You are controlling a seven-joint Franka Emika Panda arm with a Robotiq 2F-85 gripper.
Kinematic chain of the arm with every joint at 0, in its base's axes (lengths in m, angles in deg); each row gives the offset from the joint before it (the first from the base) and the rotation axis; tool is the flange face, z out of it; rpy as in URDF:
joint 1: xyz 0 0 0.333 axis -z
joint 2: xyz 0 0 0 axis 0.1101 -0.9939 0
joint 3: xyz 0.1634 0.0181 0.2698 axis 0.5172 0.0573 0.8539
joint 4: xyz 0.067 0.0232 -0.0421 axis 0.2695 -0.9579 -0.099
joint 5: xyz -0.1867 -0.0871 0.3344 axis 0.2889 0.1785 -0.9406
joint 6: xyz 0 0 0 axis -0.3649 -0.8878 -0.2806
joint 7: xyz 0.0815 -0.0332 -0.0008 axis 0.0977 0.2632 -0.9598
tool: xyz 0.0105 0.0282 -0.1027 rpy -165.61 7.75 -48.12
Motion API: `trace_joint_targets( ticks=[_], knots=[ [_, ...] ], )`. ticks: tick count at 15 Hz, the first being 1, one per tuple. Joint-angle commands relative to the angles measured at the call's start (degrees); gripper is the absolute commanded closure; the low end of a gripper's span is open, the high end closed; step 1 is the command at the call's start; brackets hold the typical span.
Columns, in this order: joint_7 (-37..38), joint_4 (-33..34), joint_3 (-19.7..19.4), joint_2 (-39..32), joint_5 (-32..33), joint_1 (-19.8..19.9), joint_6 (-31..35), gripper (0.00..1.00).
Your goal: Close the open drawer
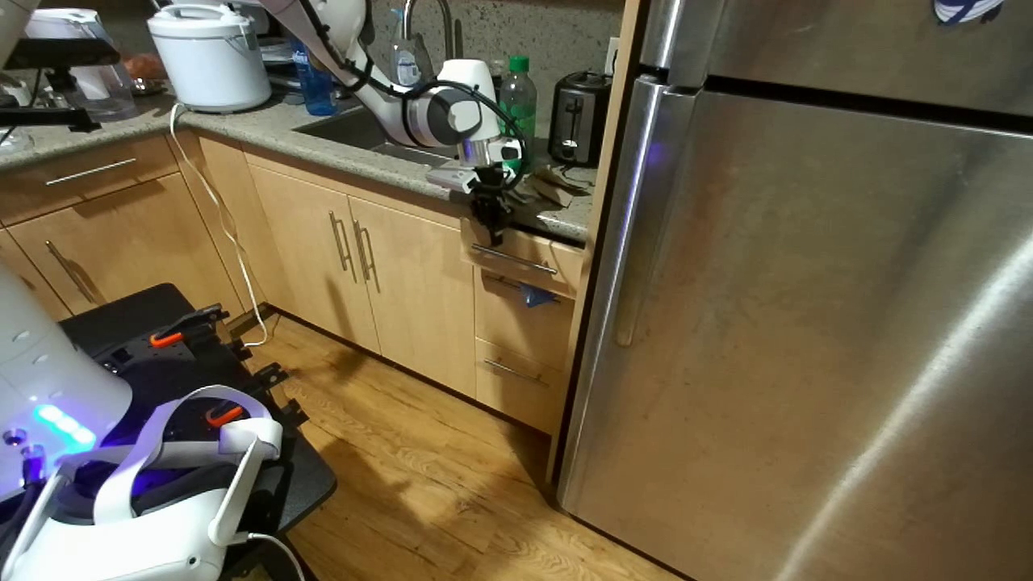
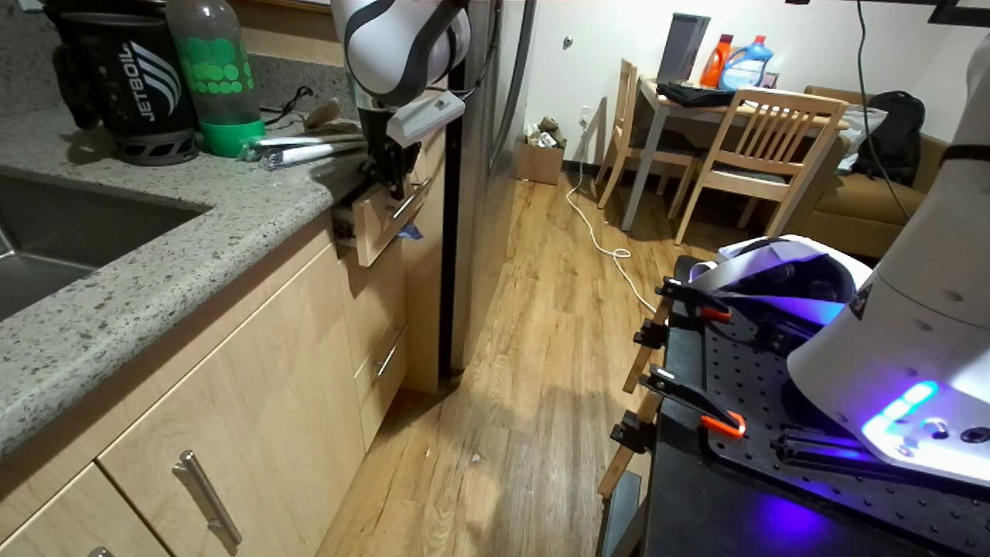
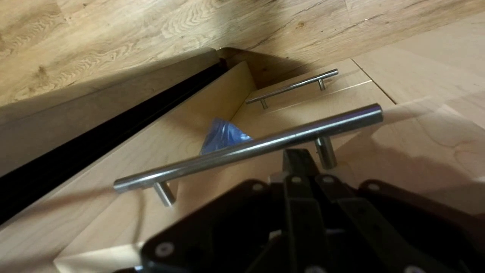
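The light-wood drawer (image 1: 537, 250) stands partly pulled out under the countertop, its front ahead of the cabinet face in both exterior views. Its small metal bar handle (image 3: 227, 154) crosses the wrist view. My gripper (image 3: 299, 161) is shut, with no object between its fingers. The joined fingertips point down at the drawer front, in the gap between bar and wood, close beside a handle post. Whether they touch the bar or the wood I cannot tell. In an exterior view, the gripper (image 2: 397, 189) hangs over the drawer's front edge. Most of the drawer's inside is hidden.
A steel fridge (image 1: 807, 282) stands right beside the drawers. Below hangs a piece of blue plastic (image 3: 223, 136) near a lower drawer's handle. The stone countertop (image 2: 193, 255) juts over the cabinets, bearing a toaster (image 1: 577, 121), a green bottle (image 1: 519, 101) and wrapped items (image 2: 309, 151).
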Motion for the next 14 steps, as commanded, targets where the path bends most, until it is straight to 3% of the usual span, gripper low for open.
trace_joint_targets(
  ticks=[1,14],
  knots=[
    [2.40,2.05,-0.85,-1.15,1.29,-1.01,0.64,0.99],
    [2.28,2.98,-0.75,-1.87,1.08,-1.11,0.73,0.99]
  ],
)
